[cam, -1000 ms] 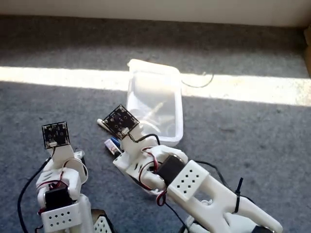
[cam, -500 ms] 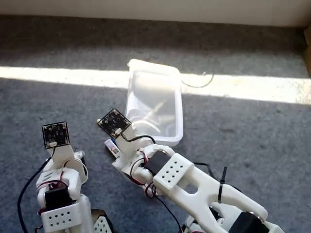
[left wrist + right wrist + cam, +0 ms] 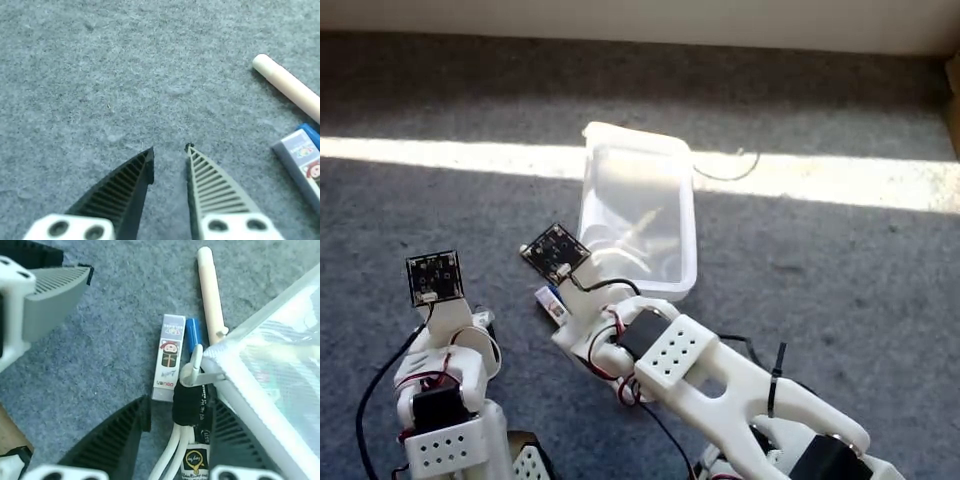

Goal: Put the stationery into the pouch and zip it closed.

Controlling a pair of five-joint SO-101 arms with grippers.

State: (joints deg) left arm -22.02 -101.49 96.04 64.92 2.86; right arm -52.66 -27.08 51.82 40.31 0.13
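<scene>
My right gripper (image 3: 180, 407) hangs open astride the black pull tab (image 3: 190, 396) of the pouch (image 3: 270, 375) — I'd close squarely on it, clear of the eraser (image 3: 169, 357) alongside.

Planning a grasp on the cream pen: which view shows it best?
The right wrist view: the cream pen lies nearly whole, one end by the pouch corner. The left wrist view catches one end at its edge; the high view shows its tip beside the right arm.

Bare carpet (image 3: 100, 75) fronts the left gripper (image 3: 170, 150); pen (image 3: 287, 85), eraser (image 3: 300, 160) crowd the pouch (image 3: 640, 210).
</scene>
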